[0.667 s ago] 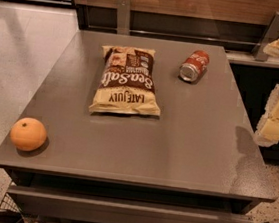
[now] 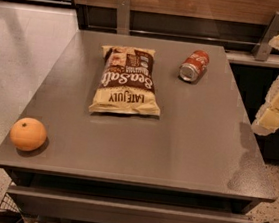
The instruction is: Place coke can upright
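Observation:
The coke can is a small red can with white lettering. It lies on its side at the back right of the grey table, with its silver end facing the front. My gripper is the cream-coloured piece of the arm at the right edge of the camera view. It hangs beyond the table's right side, apart from the can and to its right, and holds nothing that I can see.
A Late July chip bag lies flat in the middle back of the table, left of the can. An orange sits at the front left corner. A wooden wall with metal brackets runs behind the table.
The arm at the right edge has shifted slightly, at the same height. The can, chip bag and orange have not moved.

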Action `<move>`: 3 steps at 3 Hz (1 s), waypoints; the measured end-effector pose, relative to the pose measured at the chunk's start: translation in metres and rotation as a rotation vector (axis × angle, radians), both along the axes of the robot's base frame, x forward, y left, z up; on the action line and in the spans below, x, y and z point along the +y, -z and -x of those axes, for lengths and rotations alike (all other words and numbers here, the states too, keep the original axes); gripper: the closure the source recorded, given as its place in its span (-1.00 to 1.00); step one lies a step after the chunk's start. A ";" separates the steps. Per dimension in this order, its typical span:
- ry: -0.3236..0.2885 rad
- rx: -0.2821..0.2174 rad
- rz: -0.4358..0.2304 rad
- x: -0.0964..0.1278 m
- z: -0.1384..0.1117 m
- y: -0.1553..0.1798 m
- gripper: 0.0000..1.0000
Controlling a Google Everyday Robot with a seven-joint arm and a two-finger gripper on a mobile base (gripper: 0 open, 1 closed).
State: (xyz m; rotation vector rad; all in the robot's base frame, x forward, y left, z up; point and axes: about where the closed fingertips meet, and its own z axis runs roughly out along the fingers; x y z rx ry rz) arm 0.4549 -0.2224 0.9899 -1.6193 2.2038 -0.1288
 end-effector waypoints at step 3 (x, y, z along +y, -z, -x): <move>0.502 -0.121 -0.589 -0.011 -0.117 -0.019 -1.00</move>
